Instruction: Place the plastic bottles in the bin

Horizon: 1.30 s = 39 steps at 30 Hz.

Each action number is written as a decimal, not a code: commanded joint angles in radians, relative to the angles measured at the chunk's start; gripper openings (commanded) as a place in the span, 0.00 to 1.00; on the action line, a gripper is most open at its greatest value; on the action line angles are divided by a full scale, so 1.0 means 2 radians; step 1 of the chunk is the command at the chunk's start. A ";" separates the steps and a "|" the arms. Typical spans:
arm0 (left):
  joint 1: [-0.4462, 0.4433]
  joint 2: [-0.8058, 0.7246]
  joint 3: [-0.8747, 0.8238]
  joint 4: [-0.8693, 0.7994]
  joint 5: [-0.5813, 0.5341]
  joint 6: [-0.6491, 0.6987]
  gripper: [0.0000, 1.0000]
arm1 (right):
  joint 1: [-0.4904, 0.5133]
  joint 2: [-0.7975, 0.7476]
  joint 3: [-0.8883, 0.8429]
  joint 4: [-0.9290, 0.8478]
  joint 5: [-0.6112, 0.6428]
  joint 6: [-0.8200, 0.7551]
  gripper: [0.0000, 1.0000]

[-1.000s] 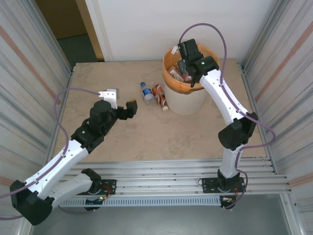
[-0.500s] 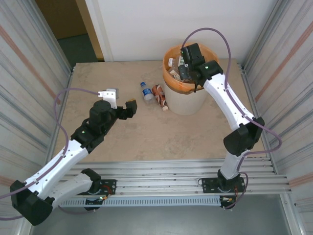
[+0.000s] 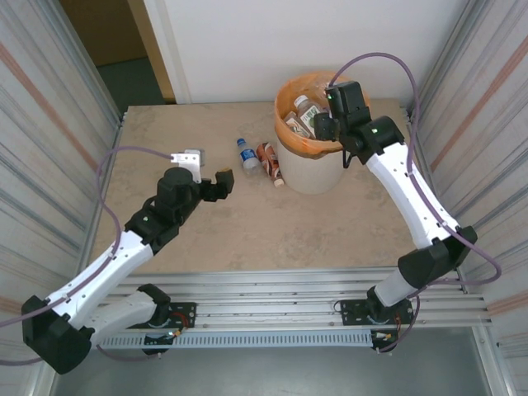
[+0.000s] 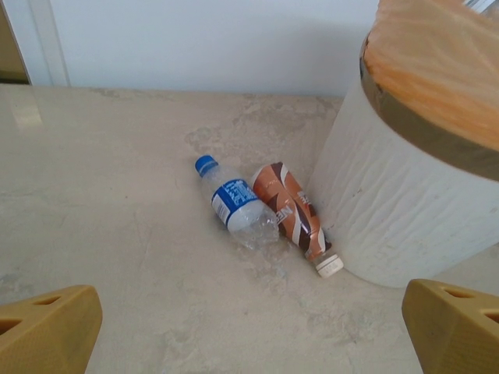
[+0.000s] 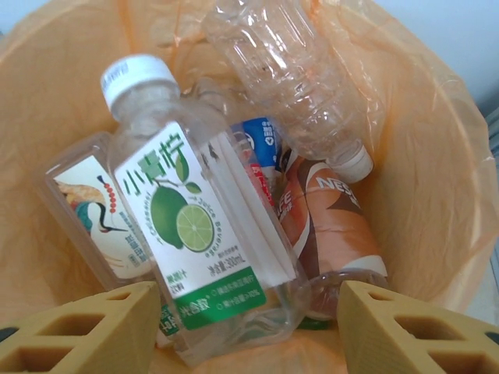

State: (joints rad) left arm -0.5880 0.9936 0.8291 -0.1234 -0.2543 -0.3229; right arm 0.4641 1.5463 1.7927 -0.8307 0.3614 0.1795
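Robot test cell, laboratory type: stone-look table, ribbed side panels, aluminium base rails, white back wall.

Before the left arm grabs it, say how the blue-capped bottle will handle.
The blue-capped bottle looks clear and empty, so probably light. Its lower half looks crumpled, so it may give when squeezed. Lying on its side beside the brown-labelled bottle, it could roll if nudged.

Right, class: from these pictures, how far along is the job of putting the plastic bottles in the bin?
Done: several bottles lie in the bin, among them a lime-labelled bottle. In hand: nothing; the right pincer hangs open over them, and the left pincer is open facing the table. Left: a blue-capped bottle and a brown-labelled bottle lying beside the bin.
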 commanded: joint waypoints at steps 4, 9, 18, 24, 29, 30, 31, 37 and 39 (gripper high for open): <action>0.006 0.034 0.036 -0.017 0.016 -0.016 0.99 | -0.003 -0.036 -0.014 0.016 -0.015 0.024 0.65; 0.007 0.075 0.057 -0.016 0.028 -0.015 0.99 | -0.005 -0.056 -0.025 0.017 -0.014 0.028 0.73; 0.039 0.215 0.149 -0.067 0.051 -0.052 0.99 | -0.012 -0.099 -0.057 0.027 -0.016 0.040 0.97; 0.082 0.329 0.218 -0.079 0.112 -0.097 0.96 | -0.020 -0.127 -0.078 0.027 -0.012 0.053 0.98; 0.095 0.412 0.289 -0.094 0.131 -0.099 0.96 | -0.026 -0.146 -0.093 0.026 -0.009 0.063 0.98; 0.094 0.426 0.303 -0.098 0.134 -0.095 0.96 | -0.027 -0.148 -0.096 0.027 -0.009 0.064 0.98; 0.095 0.441 0.319 -0.103 0.137 -0.094 0.96 | -0.028 -0.151 -0.099 0.026 -0.009 0.065 0.98; 0.095 0.517 0.402 -0.133 0.140 -0.086 0.96 | -0.033 -0.162 -0.112 0.026 -0.009 0.071 0.98; 0.096 0.536 0.426 -0.145 0.136 -0.082 0.95 | -0.034 -0.164 -0.115 0.024 -0.009 0.073 0.98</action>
State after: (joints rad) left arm -0.3946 2.0338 1.6115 -0.3519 0.0093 -0.4976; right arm 0.4034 1.2461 1.5738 -0.7860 0.3363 0.2916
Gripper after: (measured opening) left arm 0.954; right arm 0.980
